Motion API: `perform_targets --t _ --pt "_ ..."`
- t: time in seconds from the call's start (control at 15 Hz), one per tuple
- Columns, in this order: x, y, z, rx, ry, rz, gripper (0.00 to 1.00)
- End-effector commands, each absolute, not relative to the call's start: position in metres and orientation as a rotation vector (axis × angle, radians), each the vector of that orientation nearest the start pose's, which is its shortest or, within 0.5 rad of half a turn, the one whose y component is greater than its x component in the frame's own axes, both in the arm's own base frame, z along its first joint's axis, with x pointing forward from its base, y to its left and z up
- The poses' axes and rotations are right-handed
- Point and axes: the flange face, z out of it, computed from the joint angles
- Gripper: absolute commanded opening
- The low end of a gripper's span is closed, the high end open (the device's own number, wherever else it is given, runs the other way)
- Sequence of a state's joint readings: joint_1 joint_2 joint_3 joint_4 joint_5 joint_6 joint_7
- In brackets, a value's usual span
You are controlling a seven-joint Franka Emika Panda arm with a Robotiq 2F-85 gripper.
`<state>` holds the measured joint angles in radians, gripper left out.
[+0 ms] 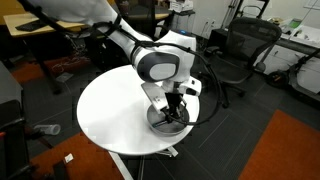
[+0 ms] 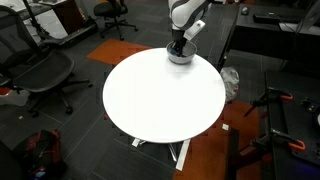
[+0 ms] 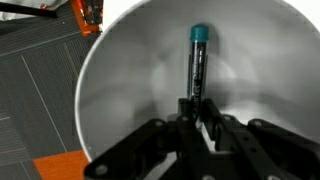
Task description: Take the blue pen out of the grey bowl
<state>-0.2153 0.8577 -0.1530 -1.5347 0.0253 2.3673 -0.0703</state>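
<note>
In the wrist view the grey bowl (image 3: 120, 90) fills the frame. The blue pen (image 3: 197, 60) lies inside it, its teal end pointing away from me and its dark body running toward my fingers. My gripper (image 3: 199, 108) is down in the bowl, its two fingers closed around the pen's middle. In both exterior views the gripper (image 1: 176, 108) (image 2: 178, 46) reaches straight down into the bowl (image 1: 166, 124) (image 2: 181, 58) near the edge of the round white table (image 1: 110, 110) (image 2: 165, 95). The pen is partly visible there.
The bowl stands close to the table's edge. Black office chairs (image 1: 245, 50) (image 2: 40, 70) stand around the table. Orange and grey floor (image 3: 40, 80) shows beyond the bowl's rim. A desk (image 2: 275, 40) stands near the table.
</note>
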Motion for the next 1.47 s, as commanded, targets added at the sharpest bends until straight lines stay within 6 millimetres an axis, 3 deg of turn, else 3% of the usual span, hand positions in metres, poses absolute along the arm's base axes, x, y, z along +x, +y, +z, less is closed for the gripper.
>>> perform_targets --t 0.0,0.47,0.8,1.0,1.4 --pt "0.661 -0.241 0.168 -3.188 0.462 0.080 0.05" --pt "0.651 -0.253 0.224 -3.201 0.452 0.066 0.05" --pt "0.647 -0.248 0.268 -3.216 0.435 -0.016 0.05" --pt "0.642 -0.237 0.291 -3.210 0.426 -0.068 0.05" --pt "0.634 -0.186 0.337 -3.211 0.352 -0.088 0.05"
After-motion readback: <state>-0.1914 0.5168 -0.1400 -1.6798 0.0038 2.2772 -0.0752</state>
